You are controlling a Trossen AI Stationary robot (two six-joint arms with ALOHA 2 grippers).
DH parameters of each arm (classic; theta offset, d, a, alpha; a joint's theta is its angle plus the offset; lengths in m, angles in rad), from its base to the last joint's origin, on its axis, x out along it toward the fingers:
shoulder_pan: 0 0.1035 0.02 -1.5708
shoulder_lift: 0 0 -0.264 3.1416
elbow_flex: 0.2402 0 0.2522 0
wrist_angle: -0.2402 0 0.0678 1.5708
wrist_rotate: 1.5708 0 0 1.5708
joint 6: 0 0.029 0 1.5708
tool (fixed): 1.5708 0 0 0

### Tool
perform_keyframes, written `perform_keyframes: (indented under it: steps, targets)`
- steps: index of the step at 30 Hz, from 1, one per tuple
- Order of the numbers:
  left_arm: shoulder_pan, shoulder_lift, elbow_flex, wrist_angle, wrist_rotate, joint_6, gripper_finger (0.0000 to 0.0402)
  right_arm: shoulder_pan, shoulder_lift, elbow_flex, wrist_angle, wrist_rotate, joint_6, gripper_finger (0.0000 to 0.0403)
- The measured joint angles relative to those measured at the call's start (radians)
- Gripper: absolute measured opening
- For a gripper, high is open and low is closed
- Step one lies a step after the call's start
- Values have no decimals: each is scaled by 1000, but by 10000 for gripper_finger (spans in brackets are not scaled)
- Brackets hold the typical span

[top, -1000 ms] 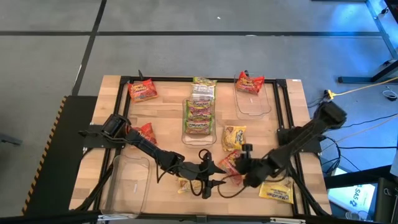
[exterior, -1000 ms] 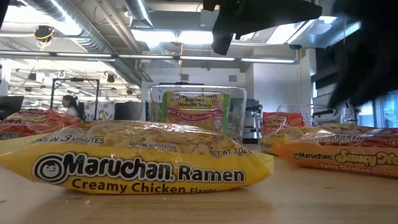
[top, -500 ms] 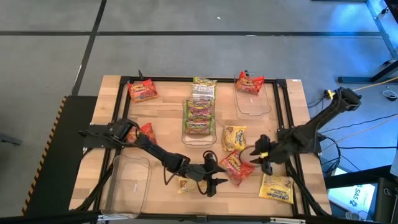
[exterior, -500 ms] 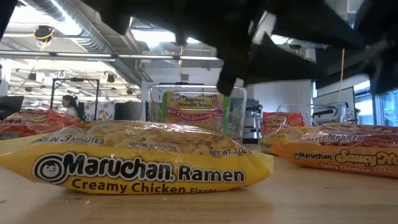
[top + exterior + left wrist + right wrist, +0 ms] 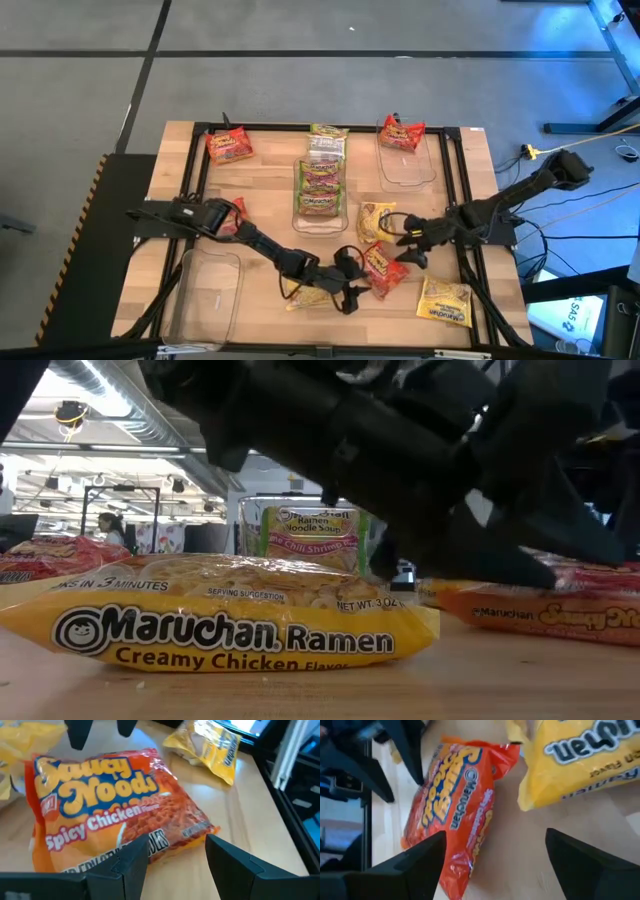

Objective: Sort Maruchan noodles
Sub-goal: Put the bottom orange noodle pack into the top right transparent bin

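An open-plan lab or office: exposed ceiling ducts (image 5: 100, 400), strip lights, desks behind, a grey floor (image 5: 300, 80) with cables.

A wooden table (image 5: 260, 200) carries scattered ramen packets (image 5: 381, 270) and clear bins (image 5: 206, 295)

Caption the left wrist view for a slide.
Left gripper, fingers open, approaches an orange Spicy Chicken packet lying flat on the wooden table.

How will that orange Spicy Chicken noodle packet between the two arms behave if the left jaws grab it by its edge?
The Spicy Chicken packet has a glossy, crinkled wrapper, so it may slip or crumple in a pinch at the edge. It lies flat on the table, so it should slide rather than roll if pushed. It looks light, and the noodle block inside the wrapper could crack if squeezed.
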State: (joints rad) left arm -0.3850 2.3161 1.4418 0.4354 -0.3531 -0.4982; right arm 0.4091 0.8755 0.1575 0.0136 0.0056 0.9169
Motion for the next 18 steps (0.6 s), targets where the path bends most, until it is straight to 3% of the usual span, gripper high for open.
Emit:
perform_keyframes:
  steps: [8,18]
  targets:
    - [6,5,1,-58,-39,-36,190,-11,72,0,145,-63,24,306]
    - [5,5,0,-60,-44,-43,190,-10,310,-1,377,-70,104,305]
